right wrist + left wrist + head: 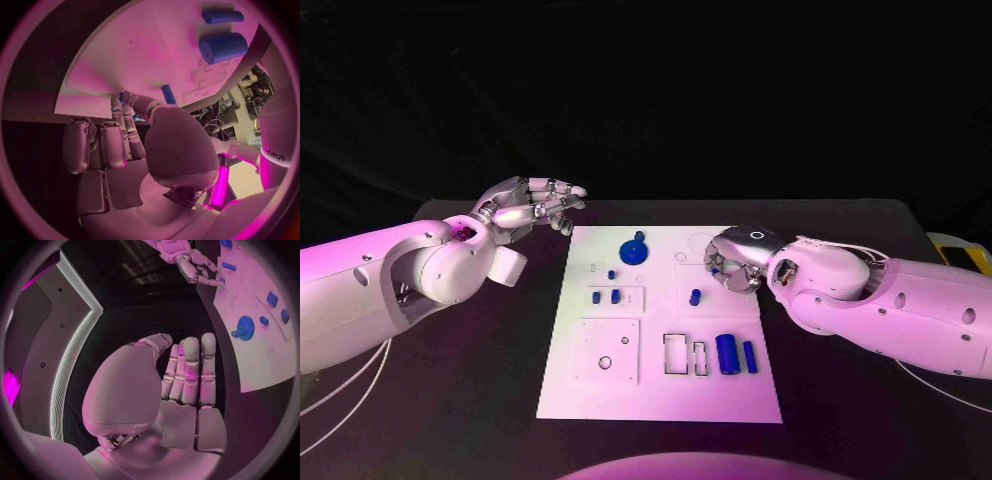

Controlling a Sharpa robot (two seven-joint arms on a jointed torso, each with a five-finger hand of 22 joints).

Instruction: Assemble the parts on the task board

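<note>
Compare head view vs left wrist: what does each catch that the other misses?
Head view alone: the whole task board, its two blue cylinders near the robot's edge, and the back of the left hand off the board's far left corner.
Left wrist alone: the left hand's palm side, fingers straight and together, nothing in it.
Both: the blue round part and the right hand over the board's right edge.
</note>
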